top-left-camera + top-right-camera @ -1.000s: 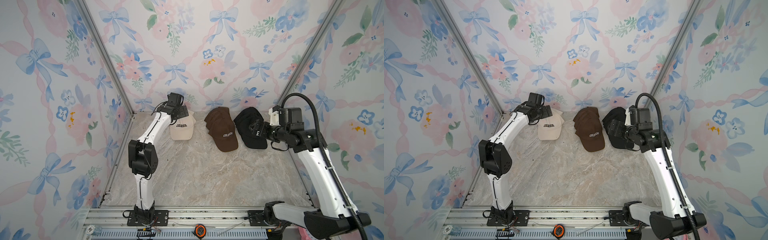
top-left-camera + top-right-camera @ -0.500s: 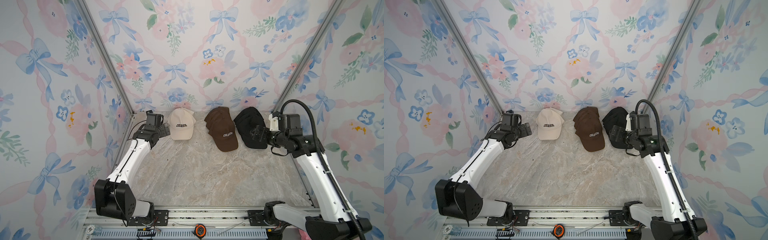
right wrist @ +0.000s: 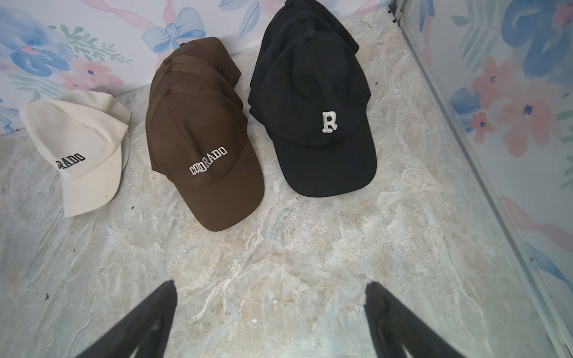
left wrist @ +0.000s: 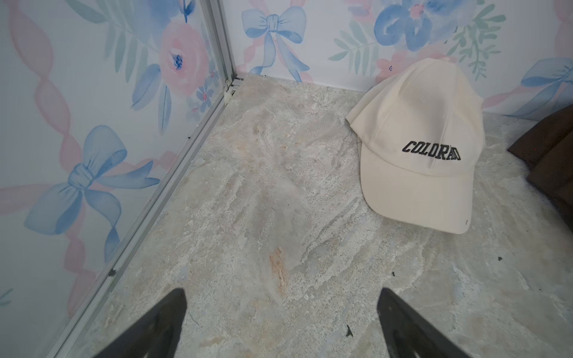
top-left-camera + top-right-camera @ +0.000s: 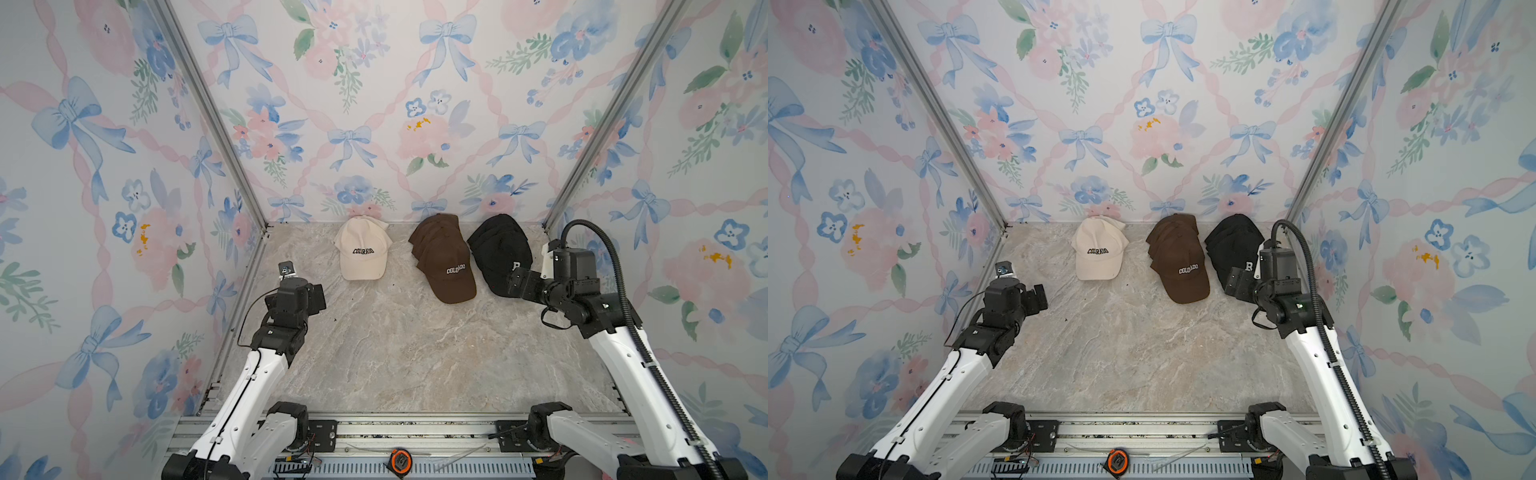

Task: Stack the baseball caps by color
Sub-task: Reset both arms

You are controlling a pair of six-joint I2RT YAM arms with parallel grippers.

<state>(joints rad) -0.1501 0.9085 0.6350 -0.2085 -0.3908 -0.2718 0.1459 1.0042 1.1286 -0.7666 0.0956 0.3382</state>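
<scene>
Both the left end effector (image 4: 280, 322) and right end effector (image 3: 269, 319) gape empty (caps (image 3: 198, 139) stacked).

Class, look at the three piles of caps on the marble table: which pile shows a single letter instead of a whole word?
The black fabric cap pile, nearest the right wall: its top cap bears a white "R". The brown pile and cream pile both read "COLORADO".

Marble-look tabletop (image 5: 395, 353): cream caps (image 5: 362, 253), brown caps (image 5: 446, 262), black caps (image 5: 500, 249) along back wall.
</scene>
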